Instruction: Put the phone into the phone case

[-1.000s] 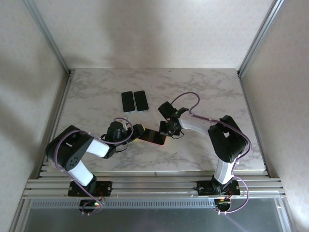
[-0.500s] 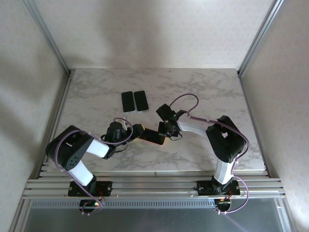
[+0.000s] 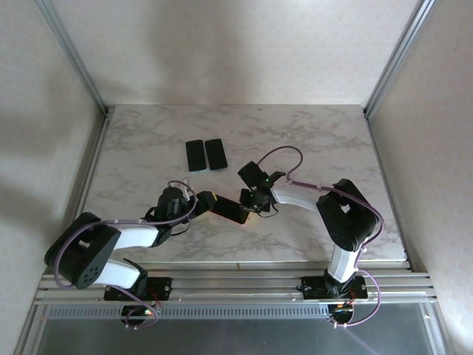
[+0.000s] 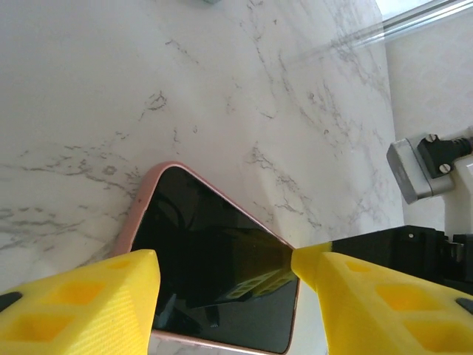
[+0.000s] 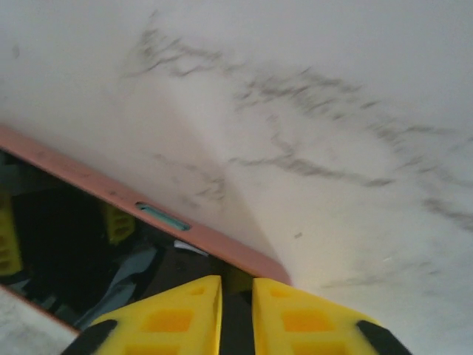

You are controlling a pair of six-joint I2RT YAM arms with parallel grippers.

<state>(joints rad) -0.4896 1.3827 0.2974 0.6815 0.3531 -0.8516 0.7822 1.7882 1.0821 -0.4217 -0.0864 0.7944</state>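
Left claw (image 4: 224, 266) reaches in from nine o'clock and holds its fingers part-open over the phone's left end, near the middle of the marble table (image 3: 325, 140). A pink case (image 5: 89, 181) rims the screen. The right claw (image 5: 236, 285), reaching from three o'clock, bears on a corner, fingers nearly together; I cannot tell whether it pinches. Two dark slabs (image 3: 205, 154) lie toward twelve.

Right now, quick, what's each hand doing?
Left hand: about half open and closing, at the pink-edged phone, not gripping it.
Right hand: open just a crack, at the phone's corner, holding nothing.
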